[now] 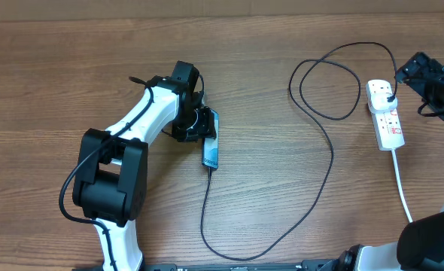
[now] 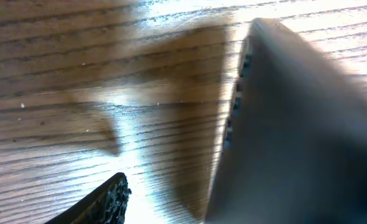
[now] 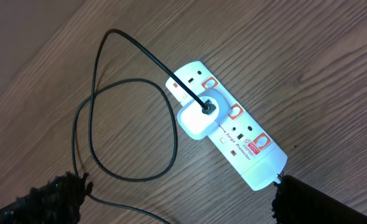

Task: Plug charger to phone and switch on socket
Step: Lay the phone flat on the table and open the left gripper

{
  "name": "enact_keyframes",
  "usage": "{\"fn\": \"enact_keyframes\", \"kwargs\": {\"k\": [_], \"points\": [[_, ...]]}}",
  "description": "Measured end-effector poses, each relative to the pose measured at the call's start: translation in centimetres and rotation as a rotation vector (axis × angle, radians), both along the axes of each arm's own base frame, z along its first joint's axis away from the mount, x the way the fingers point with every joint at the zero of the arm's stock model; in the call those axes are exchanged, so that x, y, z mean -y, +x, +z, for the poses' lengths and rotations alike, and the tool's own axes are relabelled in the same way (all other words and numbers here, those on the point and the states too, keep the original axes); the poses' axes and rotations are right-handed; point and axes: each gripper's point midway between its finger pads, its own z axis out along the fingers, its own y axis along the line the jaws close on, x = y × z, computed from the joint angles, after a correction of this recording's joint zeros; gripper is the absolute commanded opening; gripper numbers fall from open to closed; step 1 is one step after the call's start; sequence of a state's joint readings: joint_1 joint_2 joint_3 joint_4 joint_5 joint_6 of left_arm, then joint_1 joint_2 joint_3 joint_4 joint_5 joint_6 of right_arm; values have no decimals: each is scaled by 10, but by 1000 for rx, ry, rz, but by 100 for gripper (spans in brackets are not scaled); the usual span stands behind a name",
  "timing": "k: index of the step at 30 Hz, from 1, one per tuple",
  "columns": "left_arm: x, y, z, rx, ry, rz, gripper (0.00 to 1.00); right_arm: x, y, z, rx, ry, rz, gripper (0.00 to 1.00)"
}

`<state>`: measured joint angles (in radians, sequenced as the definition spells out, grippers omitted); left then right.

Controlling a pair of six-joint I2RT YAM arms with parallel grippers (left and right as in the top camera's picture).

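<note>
The phone (image 1: 211, 139) stands tipped on its long edge at table centre-left, with the black charger cable (image 1: 323, 188) entering its near end. In the left wrist view the phone (image 2: 295, 124) is a blurred slab on the right. My left gripper (image 1: 194, 124) is against the phone. One finger shows with a gap to the phone, the other is hidden behind it. The cable loops right to the white socket (image 1: 384, 113). There it enters a white adapter (image 3: 199, 115) seated in the socket (image 3: 249, 155). My right gripper (image 3: 177, 199) is open and empty above the socket.
The socket's white cord (image 1: 402, 188) runs toward the front right. Cable loops lie left of the socket (image 1: 327, 83) and near the front edge (image 1: 237, 252). The left arm's black base (image 1: 151, 266) stands at front left.
</note>
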<state>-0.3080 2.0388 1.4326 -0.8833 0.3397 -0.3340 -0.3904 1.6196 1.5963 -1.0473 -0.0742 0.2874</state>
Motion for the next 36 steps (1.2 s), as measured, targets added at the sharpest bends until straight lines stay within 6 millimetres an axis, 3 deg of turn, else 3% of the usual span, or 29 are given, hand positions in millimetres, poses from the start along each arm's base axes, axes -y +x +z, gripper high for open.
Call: {"fn": "enact_keyframes", "kwargs": {"k": [4,7,11,14,16,18,19,36], "points": [[-1,0,0,-1,5,1,49,0,0,1,2,-1,0,100],[-1,0,0,-1,4,1,33,0,0,1,2,-1,0,100],[-1,0,0,0,4,-3,38,0,0,1,2,-1,0,100],[-1,0,0,0,4,-3,34,0,0,1,2,-1,0,100],[-1,0,0,-1,4,-1,24,0,0,1,2,-1,0,100],[-1,0,0,-2,4,2,6,0,0,1,3,-1,0,100],[-1,0,0,-1,4,1,4,0,0,1,3,-1,0,100],[-17,7,-4,8,85,93,4,-3,-7,25,60,-25,0,100]]}}
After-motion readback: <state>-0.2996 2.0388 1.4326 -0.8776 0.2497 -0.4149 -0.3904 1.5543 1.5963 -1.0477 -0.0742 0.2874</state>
